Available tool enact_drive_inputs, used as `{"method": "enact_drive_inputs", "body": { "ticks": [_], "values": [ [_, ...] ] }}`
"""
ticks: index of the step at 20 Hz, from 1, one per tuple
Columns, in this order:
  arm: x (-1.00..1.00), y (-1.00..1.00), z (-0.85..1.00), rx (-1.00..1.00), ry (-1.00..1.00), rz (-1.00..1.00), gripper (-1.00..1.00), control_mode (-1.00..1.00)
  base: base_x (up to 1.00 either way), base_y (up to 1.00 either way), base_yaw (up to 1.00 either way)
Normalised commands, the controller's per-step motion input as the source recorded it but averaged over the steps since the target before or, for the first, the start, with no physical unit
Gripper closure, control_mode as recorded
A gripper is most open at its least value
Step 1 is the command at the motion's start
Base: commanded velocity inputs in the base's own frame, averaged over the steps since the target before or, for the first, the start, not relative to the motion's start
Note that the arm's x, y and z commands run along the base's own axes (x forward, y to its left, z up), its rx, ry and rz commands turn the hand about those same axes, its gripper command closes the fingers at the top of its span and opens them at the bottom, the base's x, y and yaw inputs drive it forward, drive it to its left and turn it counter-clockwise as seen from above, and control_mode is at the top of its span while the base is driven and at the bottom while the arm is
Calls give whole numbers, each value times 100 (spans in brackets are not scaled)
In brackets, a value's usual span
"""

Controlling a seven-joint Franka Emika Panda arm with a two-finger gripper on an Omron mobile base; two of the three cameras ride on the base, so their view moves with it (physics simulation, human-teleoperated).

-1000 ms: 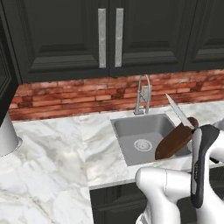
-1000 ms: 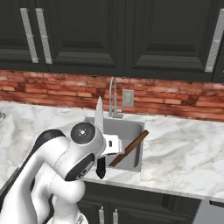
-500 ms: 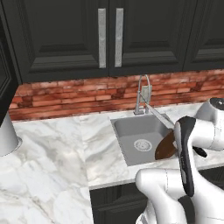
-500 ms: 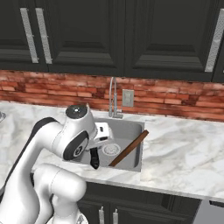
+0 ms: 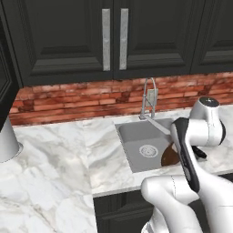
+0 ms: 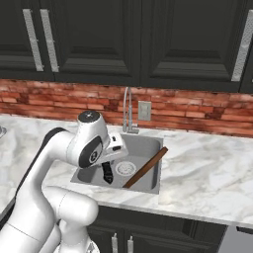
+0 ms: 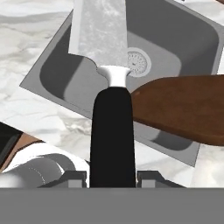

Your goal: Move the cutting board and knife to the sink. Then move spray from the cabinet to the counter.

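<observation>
left base view: the cutting board [image 5: 169, 157] leans in the sink [image 5: 136, 142], half hidden by the arm. right base view: the board [image 6: 145, 167] slants against the sink's right rim, knife [image 6: 107, 172] above the basin. hand view: the gripper [image 7: 112, 177] clamps the knife's black handle [image 7: 112, 140], blade over the drain [image 7: 136, 62]. no writing legible.

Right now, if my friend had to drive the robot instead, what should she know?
Gripper: shut on the knife, gripping its black handle, blade pointing out over the sink.
Cutting board: already in the sink, leaning tilted against the basin's wall, one end up over the rim.
Done: board moved to the sink.
Left: lower the knife into the sink and let go. Then get the spray from the cabinet, whose doors are closed, and set it on the marble counter.
</observation>
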Motion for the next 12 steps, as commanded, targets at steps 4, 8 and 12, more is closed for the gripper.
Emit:
{"method": "enact_drive_inputs", "body": {
  "ticks": [4,8,12],
  "values": [
    [29,1,-26,-4,0,0,100,-100,0,0,0],
    [25,0,-24,-4,0,0,100,-100,0,0,0],
    [17,0,-18,-4,0,0,100,-100,0,0,0]
  ]
}}
